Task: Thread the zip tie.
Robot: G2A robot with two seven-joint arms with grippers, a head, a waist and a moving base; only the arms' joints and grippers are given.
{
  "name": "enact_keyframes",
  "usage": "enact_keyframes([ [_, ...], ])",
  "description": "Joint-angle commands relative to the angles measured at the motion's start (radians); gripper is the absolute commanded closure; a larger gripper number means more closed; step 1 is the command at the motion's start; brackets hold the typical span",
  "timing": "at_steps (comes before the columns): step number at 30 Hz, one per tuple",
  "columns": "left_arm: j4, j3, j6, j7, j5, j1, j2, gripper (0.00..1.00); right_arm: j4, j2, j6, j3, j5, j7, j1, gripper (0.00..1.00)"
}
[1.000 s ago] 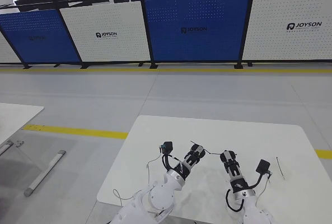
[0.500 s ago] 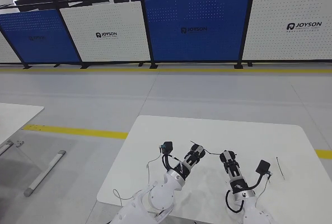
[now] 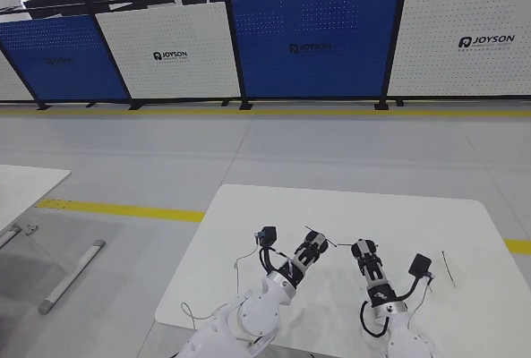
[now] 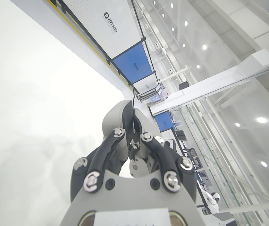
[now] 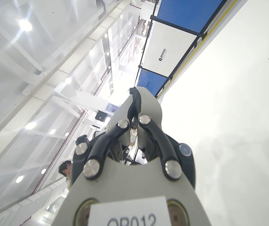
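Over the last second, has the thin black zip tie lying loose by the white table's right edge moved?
No. The loose zip tie keeps its spot against the white table's right edge.

Left fingers (image 4: pixel 113 118) and right fingers (image 5: pixel 148 104) pinched closed (tips near each other).

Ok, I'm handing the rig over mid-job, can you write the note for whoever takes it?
Left gripper: jaws shut on the zip tie, strip sticking out past the tips, above the table.
Right gripper: jaws shut, close beside the left; whether it grips the tie's other end is unclear.
Second zip tie lies on the table, off to the right.
Done: tie picked up. Left: thread tail through head.
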Motion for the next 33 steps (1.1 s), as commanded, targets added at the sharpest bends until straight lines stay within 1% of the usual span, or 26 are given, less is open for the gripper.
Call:
enact_keyframes([
  [1,0.007,-0.005,0.007,0.001,0.006,-0.005,-0.001,1.0,-0.004,0.0,-0.005,0.005,-0.003,-0.004,-0.006,1.0],
  [2,0.008,-0.004,0.008,0.0,0.007,-0.006,-0.002,1.0,-0.006,0.0,-0.005,0.008,-0.006,-0.008,-0.01,1.0],
  [4,0.01,-0.003,0.014,0.016,0.045,-0.009,-0.002,1.0,-0.01,0.0,0.006,0.014,-0.01,-0.012,-0.015,1.0],
  [6,0.009,0.0,0.014,0.019,0.048,-0.006,-0.004,1.0,-0.013,0.0,0.012,0.017,-0.01,-0.01,-0.016,1.0],
  [8,0.01,-0.002,0.015,0.033,0.069,-0.007,-0.004,1.0,-0.013,0.0,0.012,0.017,-0.01,-0.01,-0.016,1.0],
  [16,0.01,-0.003,0.015,0.036,0.072,-0.008,-0.004,1.0,-0.013,0.0,0.012,0.017,-0.01,-0.01,-0.016,1.0],
  [17,0.011,-0.006,0.015,0.056,0.097,-0.007,-0.004,1.0,-0.013,0.0,0.012,0.017,-0.01,-0.01,-0.016,1.0],
  [21,0.011,-0.012,0.021,0.075,0.13,-0.005,-0.005,1.0,-0.013,0.0,0.012,0.017,-0.01,-0.01,-0.016,1.0],
  [26,0.011,-0.014,0.035,0.039,0.155,-0.004,-0.004,1.0,-0.013,0.0,0.012,0.017,-0.01,-0.01,-0.016,1.0],
  [29,0.011,-0.014,0.035,0.033,0.16,-0.003,-0.004,1.0,-0.013,0.0,0.014,0.017,-0.01,-0.008,-0.016,1.0],
  [33,0.011,-0.014,0.035,0.033,0.16,-0.003,-0.004,1.0,-0.009,-0.003,0.043,0.001,-0.032,0.007,-0.008,1.0],
])
